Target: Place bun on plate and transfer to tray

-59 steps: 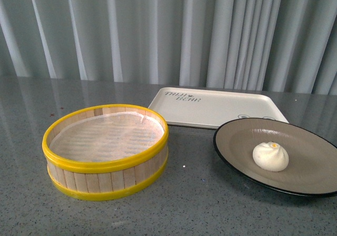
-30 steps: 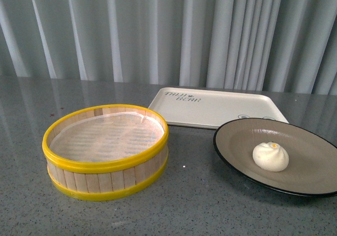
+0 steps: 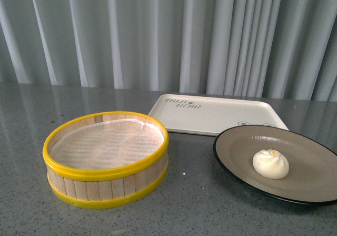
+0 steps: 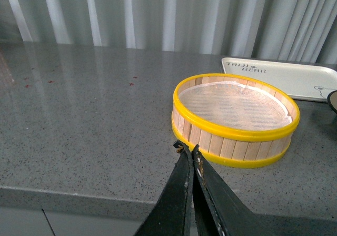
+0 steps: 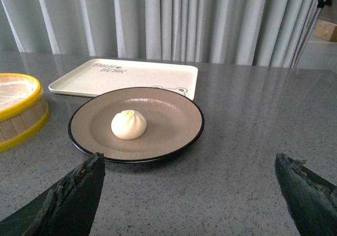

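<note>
The white bun [image 3: 270, 164] [image 5: 129, 124] sits on the black-rimmed plate [image 3: 305, 141] [image 5: 174, 117], a little left of the plate's middle. Behind the plate lies the cream tray [image 3: 221, 112] [image 5: 131, 72] [image 4: 284, 75] with dark lettering. Neither arm shows in the front view. My right gripper [image 5: 189, 162] is open, its fingers spread wide over bare countertop short of the plate's near rim, nothing between them. My left gripper [image 4: 188, 149] is shut on nothing, its tips just in front of the steamer basket's near wall.
A yellow-rimmed wooden steamer basket [image 3: 105, 157] [image 4: 234, 117] lined with white paper stands left of the plate and holds nothing. The grey speckled countertop's front edge [image 4: 79, 194] runs below my left gripper. Pale curtains hang behind the table.
The front view has shifted slightly, so basket, plate and tray sit a little lower in the picture. The objects themselves have not moved relative to each other.
</note>
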{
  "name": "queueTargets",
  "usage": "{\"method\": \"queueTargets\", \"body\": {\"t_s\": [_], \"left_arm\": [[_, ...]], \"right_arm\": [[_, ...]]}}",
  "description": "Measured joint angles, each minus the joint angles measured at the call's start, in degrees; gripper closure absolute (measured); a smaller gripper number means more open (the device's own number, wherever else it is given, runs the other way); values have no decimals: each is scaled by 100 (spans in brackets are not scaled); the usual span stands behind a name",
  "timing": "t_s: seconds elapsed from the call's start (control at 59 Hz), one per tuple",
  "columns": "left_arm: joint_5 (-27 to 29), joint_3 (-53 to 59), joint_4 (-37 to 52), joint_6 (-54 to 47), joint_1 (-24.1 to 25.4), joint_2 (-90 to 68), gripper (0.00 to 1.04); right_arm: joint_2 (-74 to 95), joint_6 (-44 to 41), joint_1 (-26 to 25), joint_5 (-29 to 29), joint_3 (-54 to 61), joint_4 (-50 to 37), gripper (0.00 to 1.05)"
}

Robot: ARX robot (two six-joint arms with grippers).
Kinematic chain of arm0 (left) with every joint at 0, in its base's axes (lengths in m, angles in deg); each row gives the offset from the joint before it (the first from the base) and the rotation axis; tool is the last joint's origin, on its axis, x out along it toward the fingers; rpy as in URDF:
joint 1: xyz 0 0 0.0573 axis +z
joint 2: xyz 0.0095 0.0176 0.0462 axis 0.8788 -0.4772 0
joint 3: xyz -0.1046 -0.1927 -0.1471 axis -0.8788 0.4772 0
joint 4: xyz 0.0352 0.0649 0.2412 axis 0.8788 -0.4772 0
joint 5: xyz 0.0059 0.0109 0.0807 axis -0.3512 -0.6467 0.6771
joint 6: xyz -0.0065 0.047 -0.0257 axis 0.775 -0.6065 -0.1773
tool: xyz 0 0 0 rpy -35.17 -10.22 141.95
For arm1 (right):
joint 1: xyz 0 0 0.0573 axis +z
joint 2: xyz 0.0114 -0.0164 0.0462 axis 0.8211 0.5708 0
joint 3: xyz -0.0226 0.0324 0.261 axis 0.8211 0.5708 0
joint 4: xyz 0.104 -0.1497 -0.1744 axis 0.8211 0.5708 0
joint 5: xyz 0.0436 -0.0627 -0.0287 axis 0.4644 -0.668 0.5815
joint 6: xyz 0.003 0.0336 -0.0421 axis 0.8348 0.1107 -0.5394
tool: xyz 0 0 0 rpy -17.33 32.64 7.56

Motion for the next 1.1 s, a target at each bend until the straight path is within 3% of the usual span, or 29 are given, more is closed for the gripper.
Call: {"method": "queueTargets", "body": {"t_s": [0.102, 0.152, 0.644, 1.101], "left_arm": [[2, 0, -26, 0, 0, -2, 101], [2, 0, -28, 2, 0, 0, 95], [2, 0, -28, 0, 0, 0, 6], [2, 0, -28, -13, 0, 0, 7]], "right_arm": [[0, 0, 0, 0, 0, 0, 8], [0, 0, 0, -2, 0, 0, 8], [0, -2, 0, 0, 0, 0, 8], [0, 0, 0, 0, 0, 0, 8]]}}
